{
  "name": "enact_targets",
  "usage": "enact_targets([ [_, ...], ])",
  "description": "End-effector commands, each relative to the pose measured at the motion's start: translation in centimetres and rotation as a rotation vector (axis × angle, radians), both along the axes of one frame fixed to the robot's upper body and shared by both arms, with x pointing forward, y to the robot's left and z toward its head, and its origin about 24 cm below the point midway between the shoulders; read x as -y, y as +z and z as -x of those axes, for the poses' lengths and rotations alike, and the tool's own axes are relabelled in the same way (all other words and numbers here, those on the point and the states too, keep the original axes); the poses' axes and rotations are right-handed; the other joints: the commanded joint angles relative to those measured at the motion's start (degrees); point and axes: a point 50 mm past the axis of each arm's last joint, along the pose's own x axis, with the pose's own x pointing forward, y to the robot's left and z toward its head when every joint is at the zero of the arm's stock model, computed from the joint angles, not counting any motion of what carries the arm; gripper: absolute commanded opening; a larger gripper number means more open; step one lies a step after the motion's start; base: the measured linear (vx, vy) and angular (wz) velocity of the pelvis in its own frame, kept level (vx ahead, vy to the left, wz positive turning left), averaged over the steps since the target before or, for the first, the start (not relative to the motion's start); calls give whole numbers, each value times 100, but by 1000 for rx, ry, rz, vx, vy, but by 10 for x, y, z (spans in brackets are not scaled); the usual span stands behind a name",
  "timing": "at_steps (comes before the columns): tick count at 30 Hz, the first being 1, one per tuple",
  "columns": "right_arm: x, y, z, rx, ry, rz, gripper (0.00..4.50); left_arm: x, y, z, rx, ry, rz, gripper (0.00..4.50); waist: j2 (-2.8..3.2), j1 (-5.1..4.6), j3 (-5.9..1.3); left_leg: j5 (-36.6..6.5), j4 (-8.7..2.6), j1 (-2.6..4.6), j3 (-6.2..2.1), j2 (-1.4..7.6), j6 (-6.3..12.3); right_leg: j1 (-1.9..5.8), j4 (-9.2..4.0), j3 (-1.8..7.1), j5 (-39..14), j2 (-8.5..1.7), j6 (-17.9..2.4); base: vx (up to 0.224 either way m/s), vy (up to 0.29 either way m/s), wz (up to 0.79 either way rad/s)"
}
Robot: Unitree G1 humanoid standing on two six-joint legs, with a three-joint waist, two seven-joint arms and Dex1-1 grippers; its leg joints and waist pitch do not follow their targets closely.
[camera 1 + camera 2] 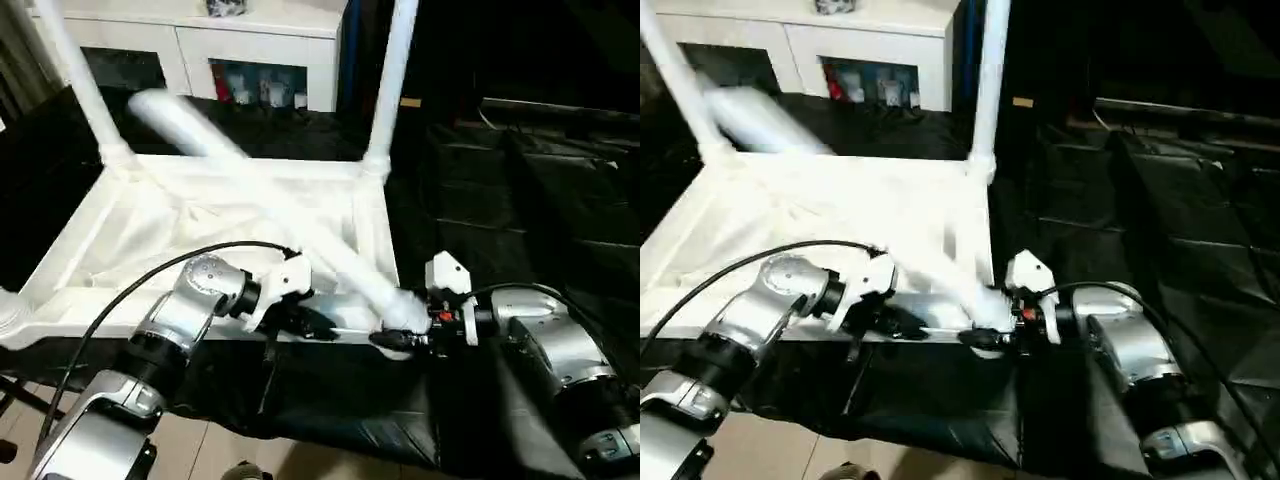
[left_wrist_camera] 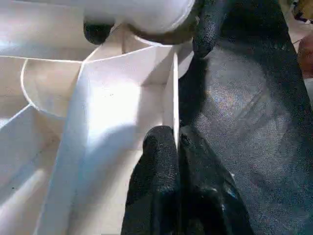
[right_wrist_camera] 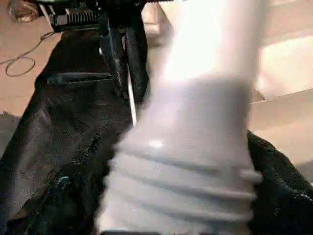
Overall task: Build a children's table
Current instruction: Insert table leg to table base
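Black cloth (image 1: 480, 200) drapes the work surface, with a white glass-door cabinet (image 1: 250, 50) behind; on it the tabletop (image 1: 200, 230) lies ribbed side up, two legs (image 1: 392, 80) already upright in its far corner sockets, likely so the rest can be fitted from above; the left gripper (image 2: 177, 144), its forearm reaching in low with the wrist turned inward, pinches the thin near rim to steady it; the right gripper (image 1: 400, 338), reaching level from the right, clasps the threaded end of a loose leg (image 1: 260, 195) that slants across the top, at the near right corner.
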Motion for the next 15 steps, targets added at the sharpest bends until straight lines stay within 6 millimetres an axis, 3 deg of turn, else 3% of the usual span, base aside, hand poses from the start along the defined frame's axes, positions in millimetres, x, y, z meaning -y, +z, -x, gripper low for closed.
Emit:
enact_targets([
  [1,-8,-6,6,-19,30,-6,332,9,10,-2,46,-9,36,0,-39,-18,-366,-1261,-395,92,-61,173,226,245,-421,198,-1100,-330,-1389,0,0,0],
  [5,-17,-9,6,-5,-34,-44,295,11,8,-3,62,48,63,0,-19,-24,-361,-1284,-401,80,-66,156,188,245,-424,192,-1086,-326,-1373,0,0,0],
  [8,-22,-9,5,4,-62,-71,286,12,8,-3,67,66,73,0,-3,-32,-354,-1395,-420,87,-79,159,138,242,-439,192,-1256,-329,-1318,0,0,0],
  [11,-27,-9,4,11,-96,-103,285,13,8,-2,77,92,89,0,-34,-65,-353,-1433,-431,78,-88,160,109,246,-444,196,-1334,-336,-1280,0,0,0],
  [15,-29,-8,3,19,-111,-121,282,9,10,-2,103,129,103,0,-16,-95,-363,-1342,-424,74,-88,158,138,245,-427,197,-1155,-326,-1305,0,0,0],
])
